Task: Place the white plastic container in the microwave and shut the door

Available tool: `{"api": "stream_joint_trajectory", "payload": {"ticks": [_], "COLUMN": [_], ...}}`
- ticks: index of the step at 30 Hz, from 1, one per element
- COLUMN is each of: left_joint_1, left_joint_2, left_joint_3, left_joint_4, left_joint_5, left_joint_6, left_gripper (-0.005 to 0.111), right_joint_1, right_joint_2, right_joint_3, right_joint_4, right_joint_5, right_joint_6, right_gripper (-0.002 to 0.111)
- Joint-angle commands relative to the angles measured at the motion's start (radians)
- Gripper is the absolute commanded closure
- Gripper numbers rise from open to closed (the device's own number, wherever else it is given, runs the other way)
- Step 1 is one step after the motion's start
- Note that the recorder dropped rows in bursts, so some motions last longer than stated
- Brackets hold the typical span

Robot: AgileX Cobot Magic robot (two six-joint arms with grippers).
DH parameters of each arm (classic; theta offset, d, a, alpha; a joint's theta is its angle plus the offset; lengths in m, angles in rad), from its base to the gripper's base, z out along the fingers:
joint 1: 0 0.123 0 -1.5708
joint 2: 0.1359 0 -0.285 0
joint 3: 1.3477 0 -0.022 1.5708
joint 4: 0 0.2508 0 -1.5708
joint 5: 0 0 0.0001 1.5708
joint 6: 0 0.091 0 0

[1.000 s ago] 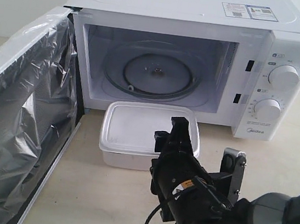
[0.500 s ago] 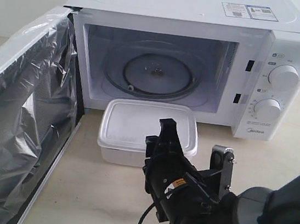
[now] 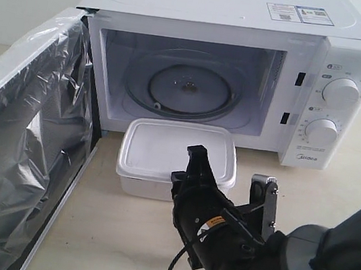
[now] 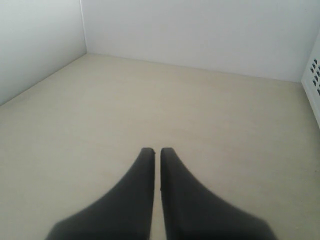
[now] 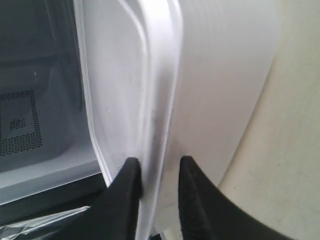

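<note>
The white plastic container (image 3: 165, 150) sits lidded on the table, just in front of the open microwave (image 3: 217, 7), whose glass turntable (image 3: 187, 86) is bare. The door (image 3: 18, 153), covered in crinkled film, is swung wide open at the left. My right gripper (image 3: 197, 162) reaches over the container's near right edge. In the right wrist view this gripper (image 5: 159, 162) is closed on the container's rim (image 5: 160, 75), one finger on the lid, the other against the side wall. My left gripper (image 4: 157, 150) is shut and empty above bare table, and does not show in the exterior view.
The microwave's control panel with two knobs (image 3: 341, 93) stands at the right of the cavity. The open door blocks the left side of the table (image 3: 121, 234). Beige table surface (image 4: 150, 100) and white walls (image 4: 200, 30) surround the left gripper.
The right gripper's jaws have narrowed onto the container's rim. The arm has shifted left and lower, and the container has slid slightly left with it.
</note>
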Motion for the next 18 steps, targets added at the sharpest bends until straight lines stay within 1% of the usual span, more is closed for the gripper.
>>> {"api": "stream_joint_trajectory", "payload": {"ticks": [1, 6, 11, 18], "left_joint_1": [0.004, 0.004, 0.004, 0.004], "left_joint_2": [-0.003, -0.003, -0.003, -0.003], "left_joint_3": [0.003, 0.003, 0.003, 0.003], "left_joint_4": [-0.005, -0.005, -0.005, -0.005], "left_joint_5": [0.0, 0.0, 0.0, 0.0], "left_joint_6": [0.005, 0.005, 0.005, 0.005], "left_gripper": [0.102, 0.102, 0.102, 0.102], "right_joint_1": [-0.023, -0.023, -0.023, -0.021], "right_joint_2": [-0.018, -0.059, -0.08, -0.085], "right_joint_3": [-0.011, 0.019, 0.049, 0.049], "right_joint_4": [-0.008, -0.005, -0.008, -0.02], "right_joint_5": [-0.141, -0.163, -0.212, -0.223], "right_joint_6": [-0.052, -0.11, -0.11, -0.094], "right_gripper": [0.108, 0.108, 0.108, 0.108]}}
